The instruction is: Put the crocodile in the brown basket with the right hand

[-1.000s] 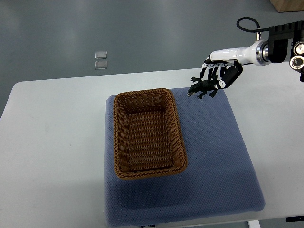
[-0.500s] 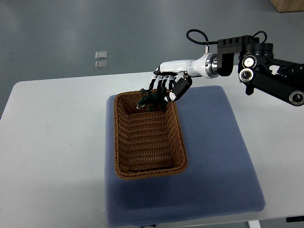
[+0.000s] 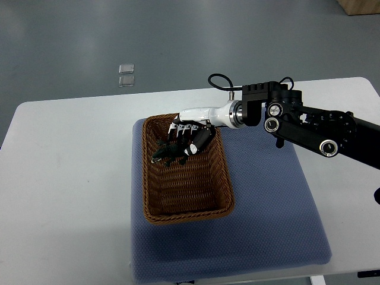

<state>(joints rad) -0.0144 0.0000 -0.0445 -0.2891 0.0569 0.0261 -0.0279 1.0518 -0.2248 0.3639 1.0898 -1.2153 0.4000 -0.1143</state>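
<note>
Item: crocodile (image 3: 164,155), dark green toy. Held by the right hand (image 3: 189,135), whose fingers are curled down around its rear part. Position relative to the brown basket (image 3: 222,172): inside the rim line, over the far half of the floor, toward the basket's left wall. Whether the toy touches the weave or hangs just above it cannot be settled from this steep view; probably a little above.

Relation governing the coming move: the crocodile juts from the hand toward the basket's left wall and slightly toward the near end. Its long axis runs roughly across the basket's short width, slanted, head end leftward. The hand sits directly over the far right part of the basket interior, forearm crossing the right rim. A release here should, by judgement, drop the toy within the walls.

Basket: rectangular wicker, long axis running near to far, resting on the blue mat (image 3: 273,214).

Left hand: not visible.

Stage, judged: carry complete, release pending.
</note>
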